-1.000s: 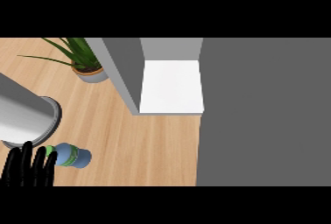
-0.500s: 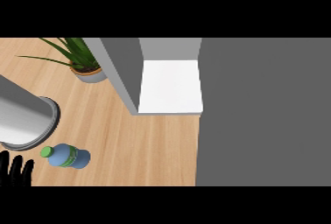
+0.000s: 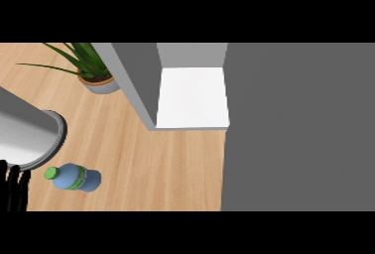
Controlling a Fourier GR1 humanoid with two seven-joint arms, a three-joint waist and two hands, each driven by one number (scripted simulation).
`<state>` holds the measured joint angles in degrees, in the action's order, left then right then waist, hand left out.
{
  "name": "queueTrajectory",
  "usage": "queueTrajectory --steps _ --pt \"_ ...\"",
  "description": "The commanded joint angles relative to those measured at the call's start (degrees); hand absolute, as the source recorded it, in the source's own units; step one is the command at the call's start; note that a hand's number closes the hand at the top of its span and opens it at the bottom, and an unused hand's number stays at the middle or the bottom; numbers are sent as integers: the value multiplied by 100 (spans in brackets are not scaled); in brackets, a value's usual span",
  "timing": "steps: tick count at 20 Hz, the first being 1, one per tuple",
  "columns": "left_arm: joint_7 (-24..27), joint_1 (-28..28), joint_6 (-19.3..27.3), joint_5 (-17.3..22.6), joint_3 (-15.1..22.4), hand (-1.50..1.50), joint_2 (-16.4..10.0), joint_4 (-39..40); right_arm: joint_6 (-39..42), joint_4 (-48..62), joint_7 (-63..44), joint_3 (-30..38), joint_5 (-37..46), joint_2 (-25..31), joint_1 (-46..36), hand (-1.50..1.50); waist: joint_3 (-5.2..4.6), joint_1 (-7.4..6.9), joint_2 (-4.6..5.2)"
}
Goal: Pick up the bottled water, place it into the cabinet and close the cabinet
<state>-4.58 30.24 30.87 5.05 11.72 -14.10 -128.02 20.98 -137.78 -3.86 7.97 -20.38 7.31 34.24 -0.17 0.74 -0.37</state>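
The bottled water (image 3: 74,177), blue with a green cap, sits on the wooden counter (image 3: 168,168) at the lower left, its cap pointing left. Only the straight black fingers of my left hand (image 3: 12,189) show, at the left edge just left of the bottle and apart from it. They hold nothing. The cabinet (image 3: 136,79) stands at the back with its white shelf (image 3: 192,96) exposed and bare. My right hand is out of view.
A large grey cylinder with a dark rim (image 3: 29,136) stands at the left edge just behind the bottle. A potted plant (image 3: 92,74) is at the back left beside the cabinet wall. A broad dark grey panel (image 3: 296,129) fills the right side.
My left hand has drawn back left, away from the bottle's cap, until only its fingers remain at the edge. The bottle has stayed about where it was.
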Motion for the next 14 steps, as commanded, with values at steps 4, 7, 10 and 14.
queueTrajectory --steps 4,7,10,14 --pt "781 -367 -478 594 -637 -150 118 1204 29 -1099 -370 344 -1302 133 461 -150 2 41 9" --pt "1220 -323 -834 872 -953 -150 82 1760 298 -945 -109 412 -1301 174 671 -150 3 31 4" --pt "1024 -669 -681 854 -1074 -150 147 2016 210 -1041 -91 405 -1370 83 734 -150 8 57 15" --pt "1502 -1077 -1125 1138 -1441 -150 112 3221 375 -819 74 432 -1332 170 707 -150 3 69 25"
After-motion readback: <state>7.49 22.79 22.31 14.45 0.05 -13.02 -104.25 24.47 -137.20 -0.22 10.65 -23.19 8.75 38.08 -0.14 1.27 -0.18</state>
